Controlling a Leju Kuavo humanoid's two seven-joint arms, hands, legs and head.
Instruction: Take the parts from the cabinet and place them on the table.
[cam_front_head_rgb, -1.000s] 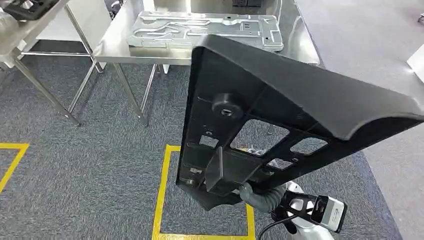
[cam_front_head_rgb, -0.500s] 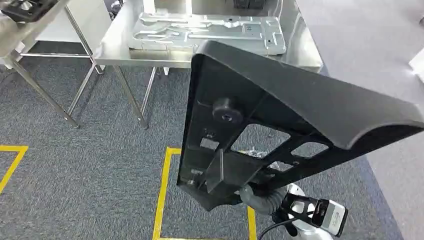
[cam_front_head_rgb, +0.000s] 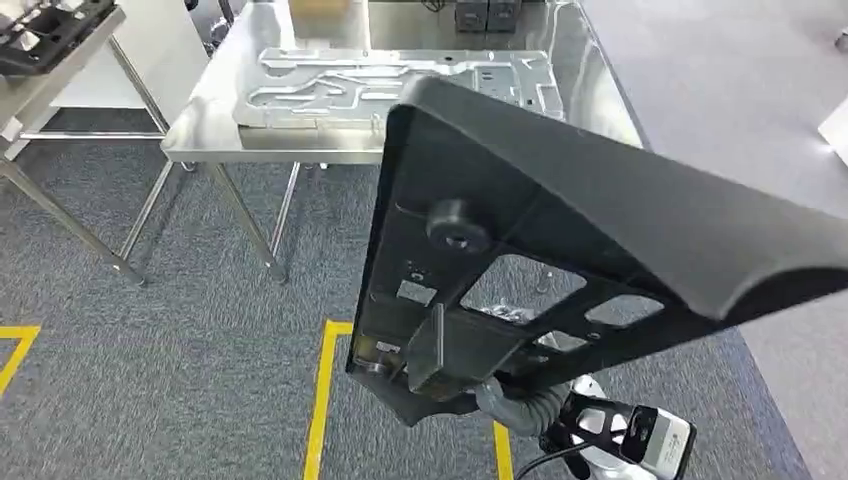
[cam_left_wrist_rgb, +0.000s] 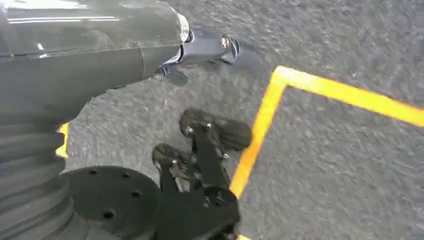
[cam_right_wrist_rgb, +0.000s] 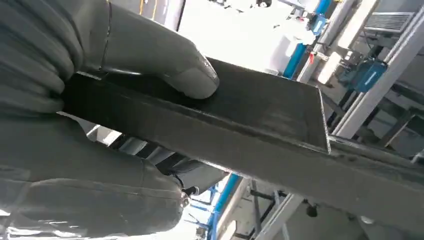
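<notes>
Part (cam_front_head_rgb: 560, 230), black plate, clamped at one edge betw. thumb & fingers of right hand (cam_right_wrist_rgb: 75, 100); left hand's state unclear.

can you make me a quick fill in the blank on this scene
1. The right robot hand grips a large ____ part.
2. A silver metal plate lies on the steel ____ ahead.
3. The lines taped on the grey carpet are ____.

Missing words: black; table; yellow
</notes>
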